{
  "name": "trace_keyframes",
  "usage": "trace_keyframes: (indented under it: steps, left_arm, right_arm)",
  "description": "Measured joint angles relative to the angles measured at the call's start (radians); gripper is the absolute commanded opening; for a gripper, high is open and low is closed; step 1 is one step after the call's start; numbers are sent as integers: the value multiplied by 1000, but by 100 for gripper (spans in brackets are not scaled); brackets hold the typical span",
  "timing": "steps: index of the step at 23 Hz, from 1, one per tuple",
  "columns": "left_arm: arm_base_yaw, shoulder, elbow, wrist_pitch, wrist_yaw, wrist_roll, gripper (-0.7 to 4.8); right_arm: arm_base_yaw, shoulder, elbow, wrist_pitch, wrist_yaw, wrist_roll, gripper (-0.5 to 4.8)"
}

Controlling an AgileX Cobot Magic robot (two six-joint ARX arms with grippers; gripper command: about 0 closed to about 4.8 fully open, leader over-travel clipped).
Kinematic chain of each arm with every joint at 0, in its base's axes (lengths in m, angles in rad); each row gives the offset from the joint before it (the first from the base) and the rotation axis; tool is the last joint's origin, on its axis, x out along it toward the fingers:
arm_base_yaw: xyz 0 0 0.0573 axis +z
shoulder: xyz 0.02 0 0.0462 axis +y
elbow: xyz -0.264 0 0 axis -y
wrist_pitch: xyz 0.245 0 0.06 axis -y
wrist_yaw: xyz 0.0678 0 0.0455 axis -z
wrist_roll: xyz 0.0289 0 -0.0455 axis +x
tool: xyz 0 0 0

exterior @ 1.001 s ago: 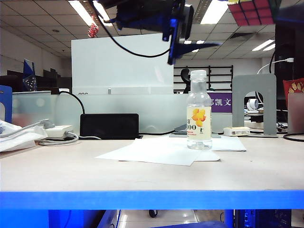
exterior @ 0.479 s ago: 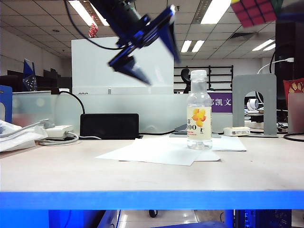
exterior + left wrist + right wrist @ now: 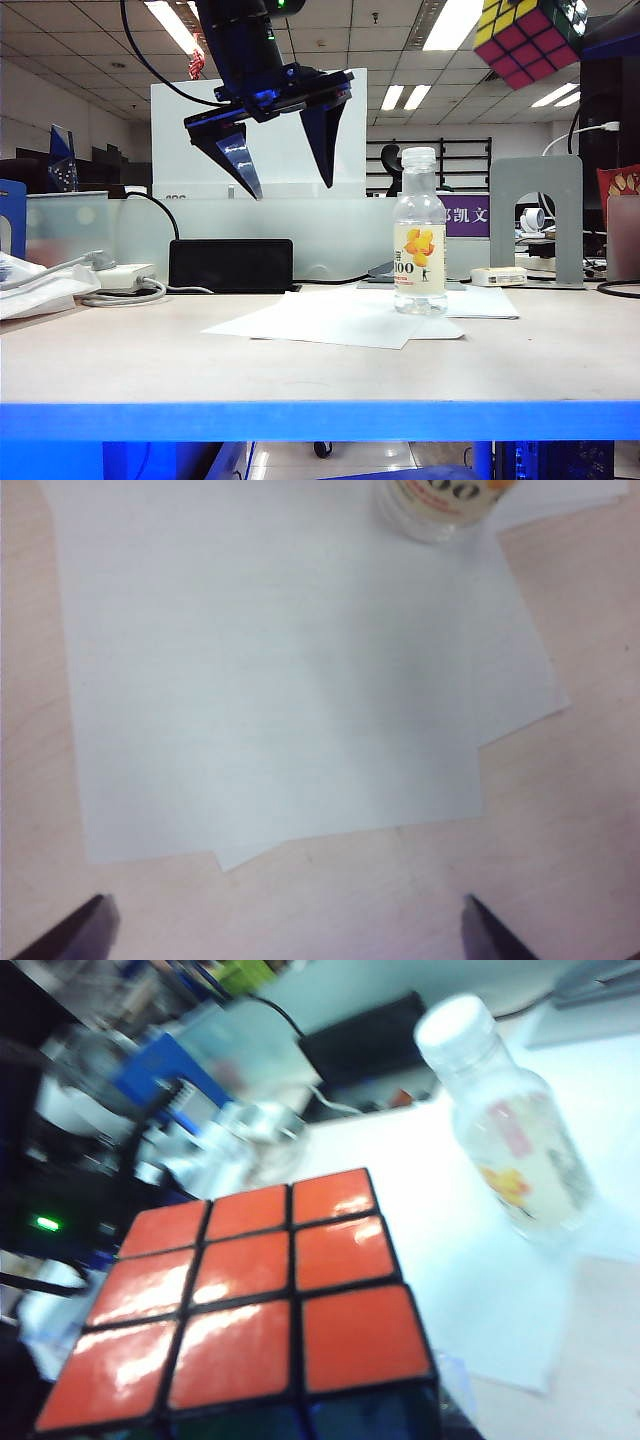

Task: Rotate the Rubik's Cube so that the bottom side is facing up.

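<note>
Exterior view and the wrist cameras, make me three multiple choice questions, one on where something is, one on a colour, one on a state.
1. Where is the black-framed Rubik's Cube?
A. on the white paper sheets
B. high above the table, at upper right in the exterior view
C. beside the black box

2. What colour is the clear plastic bottle's cap?
A. white
B. red
C. green

3. How does the left gripper stand?
A. shut on the bottle
B. shut on the cube
C. open, empty

Answers: B, the cube hangs up near the ceiling lights at the right gripper; A, the cap shows white; C, its fingers stand spread above the white paper sheets.
</note>
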Motion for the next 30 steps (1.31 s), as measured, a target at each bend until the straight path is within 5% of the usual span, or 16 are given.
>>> trace_keyframes:
  steps: [6,19,30]
  left_arm:
    - [0,-27,0,0,-2,3,479]
    - [2,-169,-2,-7,-89,31,479]
    - [-5,-354,-2,-55,-121,41,479]
  right_arm:
    - [106,74,112,-192,153,-74,283]
    - [230,329,414,-531,314,-177,283]
    - [243,557,582,-671,321,-204,283]
